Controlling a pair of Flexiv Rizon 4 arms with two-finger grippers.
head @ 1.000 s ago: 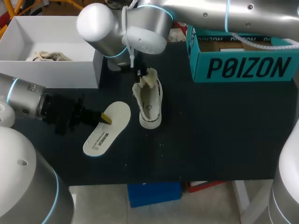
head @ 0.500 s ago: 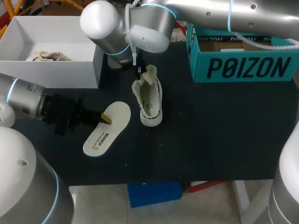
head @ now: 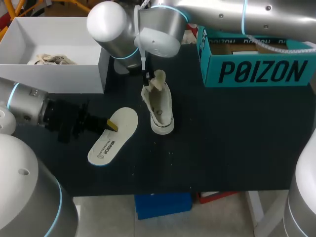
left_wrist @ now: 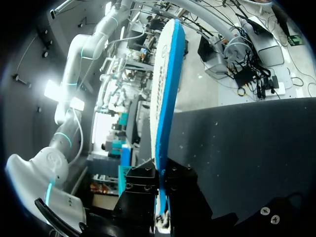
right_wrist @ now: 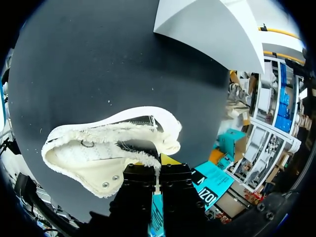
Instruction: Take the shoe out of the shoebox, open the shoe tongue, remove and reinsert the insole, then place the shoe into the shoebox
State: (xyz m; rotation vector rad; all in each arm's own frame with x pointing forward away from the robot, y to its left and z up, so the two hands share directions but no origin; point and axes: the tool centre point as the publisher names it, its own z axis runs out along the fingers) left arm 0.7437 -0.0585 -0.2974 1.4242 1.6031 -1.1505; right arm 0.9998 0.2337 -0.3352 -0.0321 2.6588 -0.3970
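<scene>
Pinching one long side of the white insole (head: 114,134), the left fingers (head: 111,125) are closed on it. It stretches out from them with its printed face up, just beside the shoe (head: 160,108) but apart from it. The right fingers (head: 146,78) are closed on the frayed upper edge of the pale shoe, which sits sole-down near the middle of the dark surface (head: 222,138), between the open white box (head: 54,79) with crumpled paper inside and the teal box (head: 254,69), outside both.

shoe (head: 160,109) 1 | insole (head: 114,137) 1 | boxes 2: white box (head: 54,79), teal box (head: 256,72) | tools 2: left tool (head: 111,125), right tool (head: 146,77)
</scene>
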